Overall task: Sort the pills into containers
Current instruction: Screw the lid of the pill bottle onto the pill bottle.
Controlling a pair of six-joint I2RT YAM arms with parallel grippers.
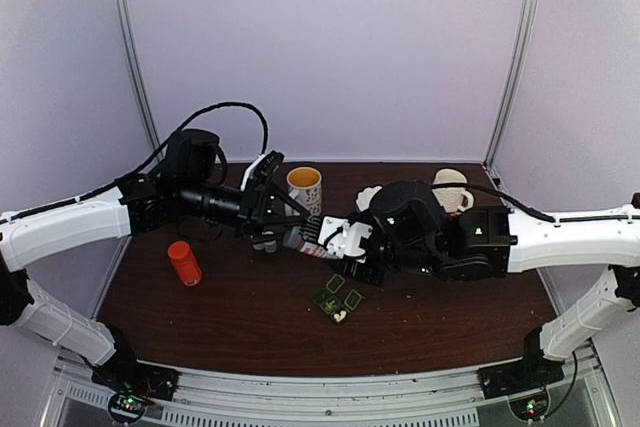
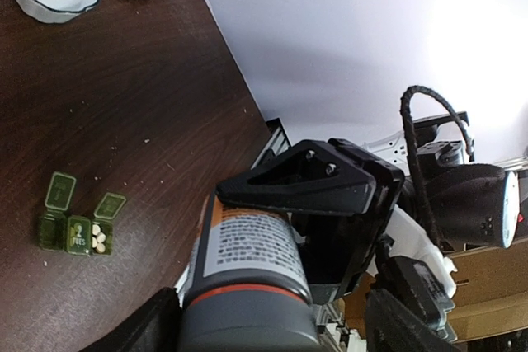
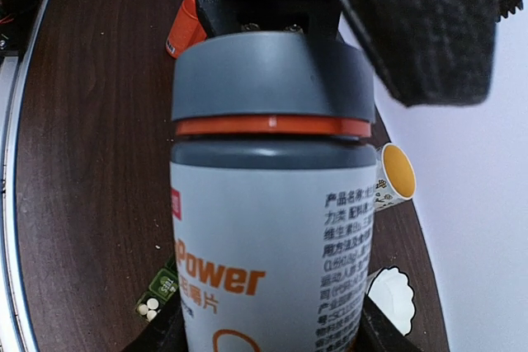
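Note:
A grey pill bottle (image 1: 301, 239) with a grey cap and an orange ring hangs above the table between both arms. My right gripper (image 3: 268, 329) is shut on the bottle's (image 3: 272, 228) labelled body. My left gripper (image 2: 272, 331) is open around the cap (image 2: 247, 319), with a gap beside one finger (image 2: 404, 327). The containers, a small green pill box (image 1: 338, 299), lie open on the table below, with white pills (image 2: 98, 237) in one end compartment. The box (image 3: 162, 288) also shows under the bottle.
A small orange bottle (image 1: 184, 262) stands at the left. A mug with a yellow inside (image 1: 305, 185), a white scalloped dish (image 1: 368, 197) and a second mug (image 1: 452, 187) stand along the back. The table's near edge has a metal rail (image 1: 320, 392).

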